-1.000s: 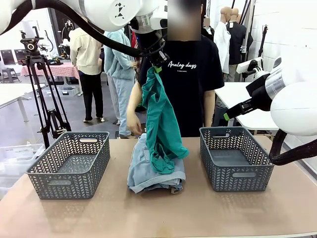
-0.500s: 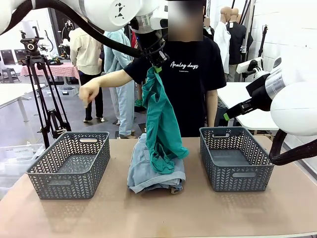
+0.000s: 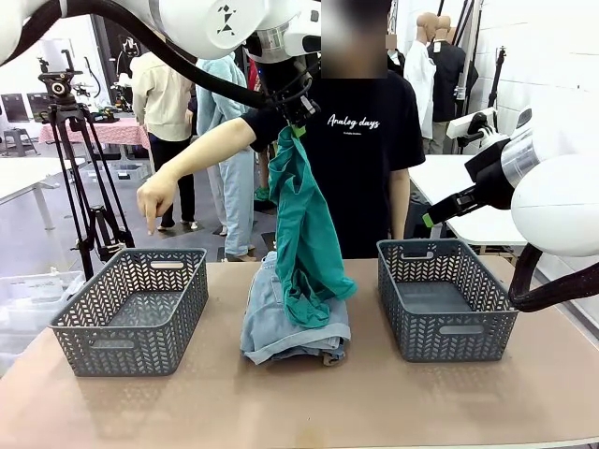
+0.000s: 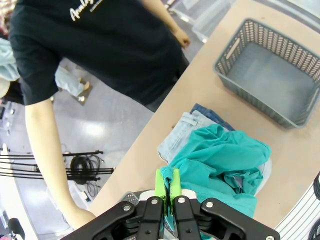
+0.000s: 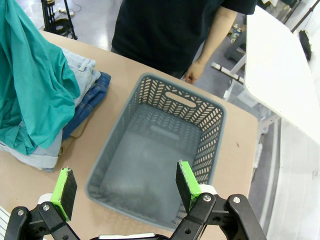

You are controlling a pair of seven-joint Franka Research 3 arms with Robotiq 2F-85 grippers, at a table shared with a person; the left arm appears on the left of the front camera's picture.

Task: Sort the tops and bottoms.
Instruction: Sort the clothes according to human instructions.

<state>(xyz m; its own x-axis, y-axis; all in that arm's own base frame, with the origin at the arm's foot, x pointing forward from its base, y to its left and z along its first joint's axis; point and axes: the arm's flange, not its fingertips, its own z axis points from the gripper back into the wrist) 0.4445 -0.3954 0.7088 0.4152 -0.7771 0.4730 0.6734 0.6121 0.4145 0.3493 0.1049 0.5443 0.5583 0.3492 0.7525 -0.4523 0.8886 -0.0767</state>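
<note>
My left gripper (image 3: pixel 296 120) is shut on the top of a teal-green shirt (image 3: pixel 304 224), held high over the table's middle. The shirt hangs down and its hem rests on the pile. In the left wrist view the green fingertips (image 4: pixel 167 179) pinch the teal cloth (image 4: pixel 220 160). The pile holds pale light-blue denim shorts (image 3: pixel 281 327) on top of a darker blue pair (image 5: pixel 91 102). A tan edge of cloth (image 5: pixel 70 141) peeks from under them. My right gripper (image 5: pixel 126 189) is open above the right basket (image 5: pixel 220 131), with nothing between its pads.
A grey basket (image 3: pixel 131 309) stands at the left and another (image 3: pixel 447 301) at the right of the pile. The person at the far side holds a hand (image 3: pixel 154 198) above the left basket, finger pointing down. A tripod (image 3: pixel 75 168) and people stand behind.
The person's arm swung out to the picture's left and lowered, so the hand now points down over the left basket. Both arms and the shirt have stayed still.
</note>
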